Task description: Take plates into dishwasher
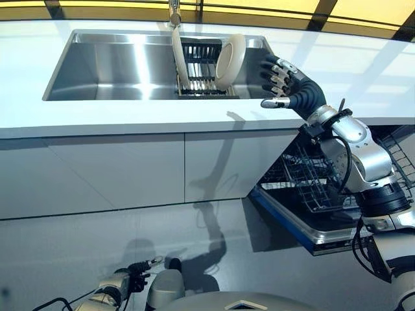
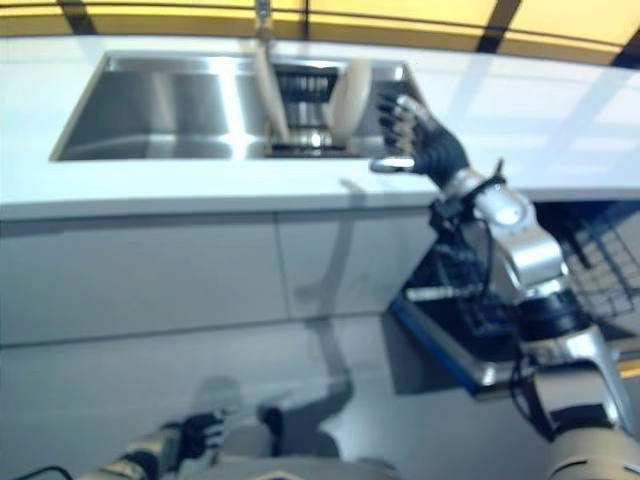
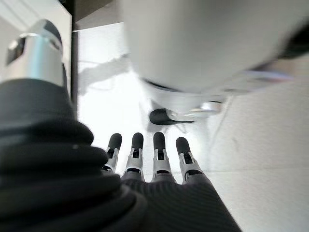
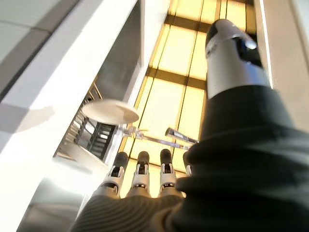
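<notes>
Two white plates stand on edge in a dark rack (image 1: 202, 83) inside the steel sink (image 1: 110, 68): one plate (image 1: 230, 61) on the rack's right side, the other plate (image 1: 179, 57) on its left. My right hand (image 1: 285, 83) hovers over the counter just right of the right plate, fingers straight and spread, holding nothing; the right wrist view shows that plate (image 4: 110, 112) past my fingertips. My left hand (image 1: 133, 278) hangs low near the floor, fingers relaxed and empty. The open dishwasher (image 1: 305, 207) with its wire rack sits below the right arm.
A faucet (image 1: 174, 13) rises behind the sink. The white counter (image 1: 130, 116) runs across the view above grey cabinet fronts (image 1: 117, 175). The dishwasher's lowered door (image 1: 292, 223) juts out over the floor at the right.
</notes>
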